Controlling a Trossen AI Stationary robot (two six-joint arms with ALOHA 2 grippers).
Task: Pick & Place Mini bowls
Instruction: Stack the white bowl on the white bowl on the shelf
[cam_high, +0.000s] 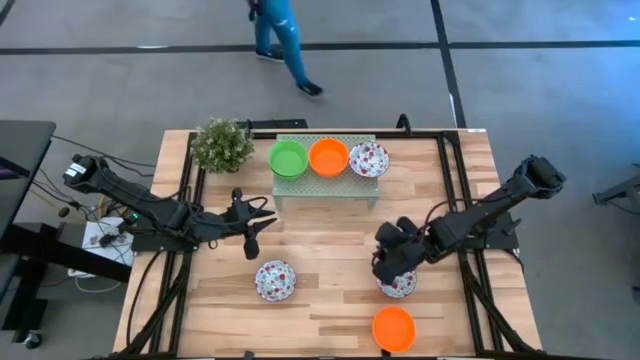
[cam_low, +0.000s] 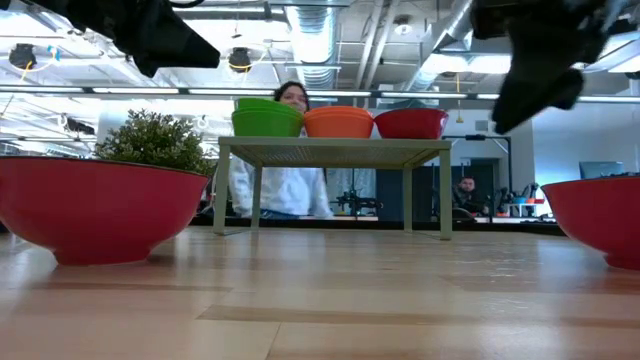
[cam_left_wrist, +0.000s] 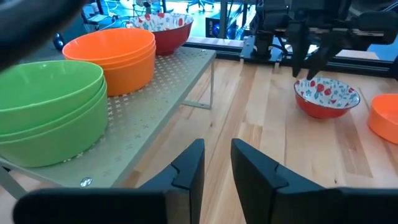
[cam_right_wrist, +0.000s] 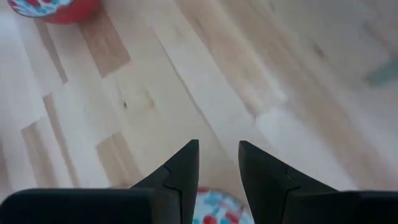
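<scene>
A: High view first: where do the mini bowls sit?

B: Three stacks line the pale green stand (cam_high: 325, 190) at the table's twelve o'clock: a green stack (cam_high: 288, 159), an orange stack (cam_high: 328, 157) and a floral bowl (cam_high: 368, 159), with a small plant (cam_high: 222, 144) just beside the stand at its nine o'clock. On the wood, a second floral bowl (cam_high: 275, 280) lies near the table's seven o'clock, an orange bowl (cam_high: 393, 328) at about five o'clock, and a third floral bowl (cam_high: 399, 284) just at twelve o'clock of that orange one.

A: And the arms?

B: The right gripper (cam_high: 385, 268) hangs over that third floral bowl's rim. Its wrist view shows the fingers (cam_right_wrist: 180, 168) apart with a narrow gap, nothing between them, and the bowl's patterned edge (cam_right_wrist: 214, 211) right below. Whether a fingertip touches the rim I cannot tell, since the arm hides most of the bowl from above.

A: The left?

B: The left gripper (cam_high: 251, 245) waits over bare wood at the stand's seven o'clock (well apart from every bowl). Its fingers (cam_left_wrist: 189, 171) stand slightly parted and hold nothing.

A: Anyone about?

B: A person (cam_high: 280, 40) walks on the floor beyond the table's far edge.
</scene>
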